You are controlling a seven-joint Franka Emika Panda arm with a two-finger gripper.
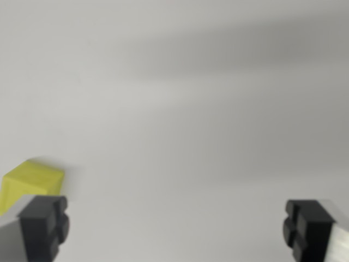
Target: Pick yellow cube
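surface (180, 109): plain pale grey, fills the whole wrist view; soft shadow bands cross its upper part. Picture is blurred throughout.

tool (177, 229): two black fingertips rise from the bottom edge, one at the wrist view's left, one at the wrist view's right. They stand spread wide, with only bare surface in the gap. Nothing is pinched.

yellow cube (31, 183): low at the wrist view's left edge, resting on the surface. Its top face and one side show; part is cut off by the frame and part is hidden behind the left fingertip.

key relation: cube lies outside the gap, off to the left and just beyond the left fingertip (46, 226). Whether finger and cube touch, cannot tell; in the picture they overlap.

cube axis: faces look turned slightly against the line between the fingertips; blur makes this uncertain.

next move, as I judge it: shift the tool toward the wrist view's left until the cube sits between the fingertips.

risk: descending from here would likely set the left fingertip on the cube, or shove it.

containers: none visible.
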